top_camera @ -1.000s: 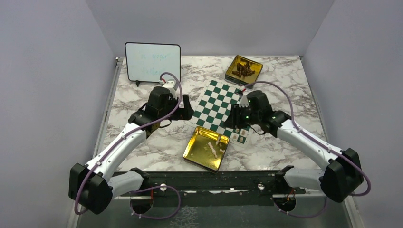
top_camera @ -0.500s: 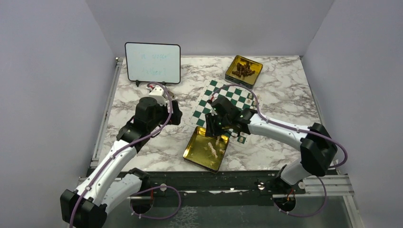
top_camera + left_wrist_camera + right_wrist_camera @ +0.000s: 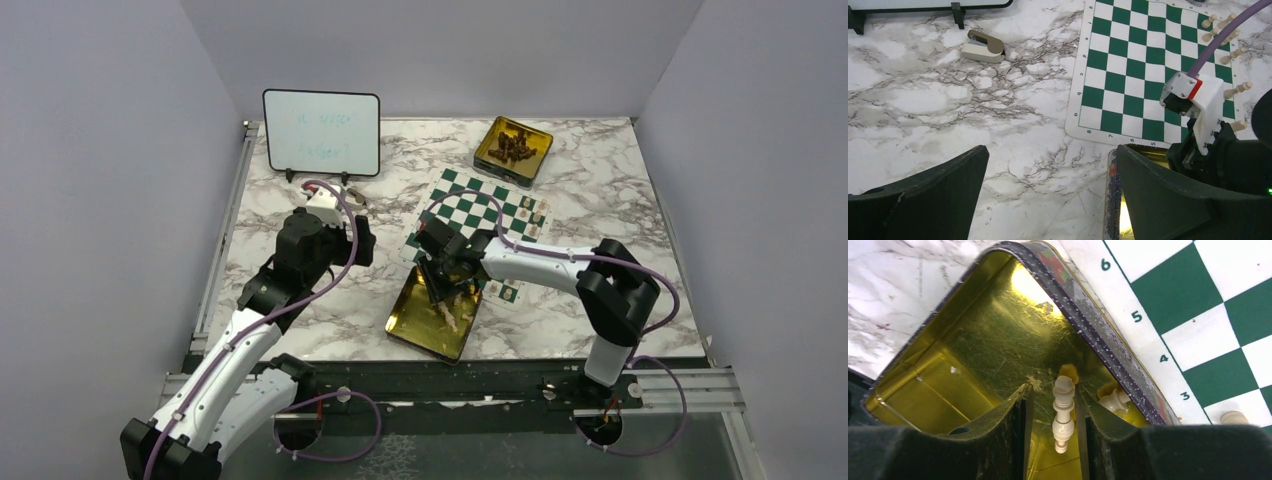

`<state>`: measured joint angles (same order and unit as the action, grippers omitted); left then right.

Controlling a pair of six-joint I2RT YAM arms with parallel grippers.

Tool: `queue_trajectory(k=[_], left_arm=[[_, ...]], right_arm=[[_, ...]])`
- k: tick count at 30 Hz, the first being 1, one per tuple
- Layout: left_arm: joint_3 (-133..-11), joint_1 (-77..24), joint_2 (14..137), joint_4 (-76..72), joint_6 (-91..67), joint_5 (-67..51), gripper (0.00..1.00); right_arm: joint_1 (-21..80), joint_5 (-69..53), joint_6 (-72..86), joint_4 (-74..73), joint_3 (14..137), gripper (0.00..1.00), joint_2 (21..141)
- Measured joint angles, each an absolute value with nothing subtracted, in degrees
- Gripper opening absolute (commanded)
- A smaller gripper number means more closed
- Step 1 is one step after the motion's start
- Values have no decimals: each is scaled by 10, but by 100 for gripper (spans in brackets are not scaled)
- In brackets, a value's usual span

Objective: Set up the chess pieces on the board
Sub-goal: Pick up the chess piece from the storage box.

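Left gripper [image 3: 1052, 152]: jaws spread as wide as they go, with nothing between them. It hangs over the marble table [image 3: 923, 100], off the left edge of the board [image 3: 1128, 65].
Left arm's bearing: the loose pieces lie to its right, past its right-hand finger. It is the farther arm.
Near gold tin [image 3: 405, 325]: sits between the two arms, at the board's near corner. Its rim runs right along the board's numbered margin.
Right gripper [image 3: 1053, 390]: down inside the near gold tin with jaws partly open, astride one pale piece [image 3: 1063, 415]. It has no grip on it: a gap shows on one side of the piece, and the other finger is at or almost at it.
Piece's long axis: runs along the fingers, base away from the wrist and head toward it, so the jaws would close across its slim stem.
Bearing for the next move: the piece sits between the fingers, neither ahead nor aside. I judge that closing and a straight lift over the rim would be enough.
Second pale piece [image 3: 1115, 400]: just outside the right-hand finger, against the tin wall. It could be nudged as the jaws close.
Board's right edge: a few cream pieces [image 3: 1228, 37] stand there, and most squares show no piece.
Nearer arm: the right.
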<state>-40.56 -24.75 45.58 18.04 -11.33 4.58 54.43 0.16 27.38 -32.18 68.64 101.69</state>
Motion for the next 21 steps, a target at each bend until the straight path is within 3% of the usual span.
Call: queue_trajectory(k=[7, 21], left_arm=[[-404, -248, 450, 181, -112, 53, 99], [-404, -248, 450, 180, -110, 56, 99]], right_arm=[[551, 9, 274, -343, 692, 40, 1045], [556, 13, 270, -351, 692, 21, 1053]])
